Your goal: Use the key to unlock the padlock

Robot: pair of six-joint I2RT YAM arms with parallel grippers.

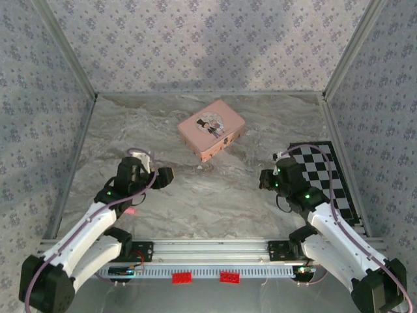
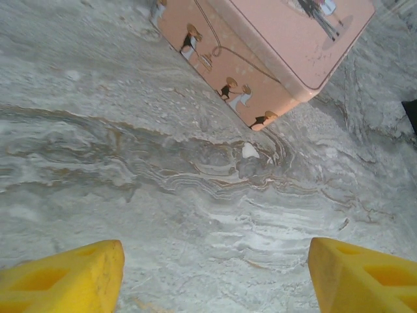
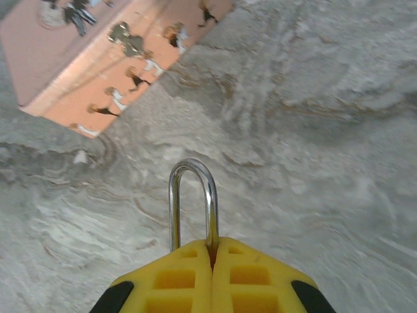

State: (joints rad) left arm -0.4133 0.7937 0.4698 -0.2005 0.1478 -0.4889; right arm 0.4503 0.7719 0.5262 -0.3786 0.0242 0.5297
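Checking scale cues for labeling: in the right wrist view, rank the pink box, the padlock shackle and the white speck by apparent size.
1. pink box, though the frame cuts it off.
2. padlock shackle, in the right end effector; nearness to the camera enlarges it.
3. white speck.

Grey marbled tabletop, boxed by pale floral-patterned walls on three sides; a chequered mat lies at right

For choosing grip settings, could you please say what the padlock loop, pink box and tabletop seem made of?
The padlock loop looks like polished steel: bright mirror glints. The pink box is probably painted tin: smooth printed sides, rounded lid rim. The tabletop shows matte marble-like grey veining, possibly printed.
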